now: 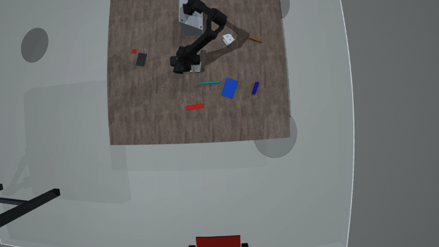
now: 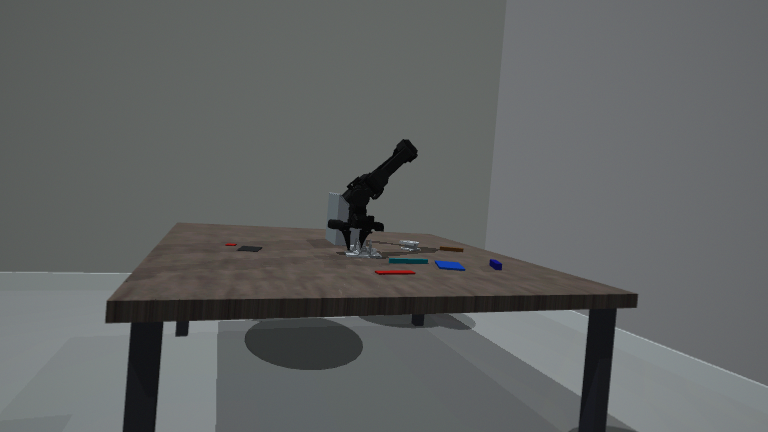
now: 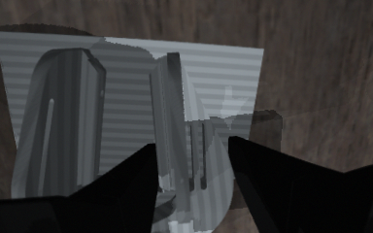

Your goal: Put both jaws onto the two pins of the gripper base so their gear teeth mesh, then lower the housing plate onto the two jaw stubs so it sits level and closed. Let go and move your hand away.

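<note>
The gripper base lies flat on the table, partly under my arm; it is a pale striped plate in the wrist view. A grey jaw lies over the base's left part. My gripper is low over the base and shut on a second grey jaw, with one dark fingertip on each side of it. The two jaws are apart at their far ends. The pins and gear teeth cannot be made out. The white housing plate with its holes lies away from the base, to its upper right in the top view.
The grey arm mount stands behind the base. A teal bar, a blue plate, a red bar and a dark blue block lie in front. An orange bar lies right; a dark plate and red cube lie left.
</note>
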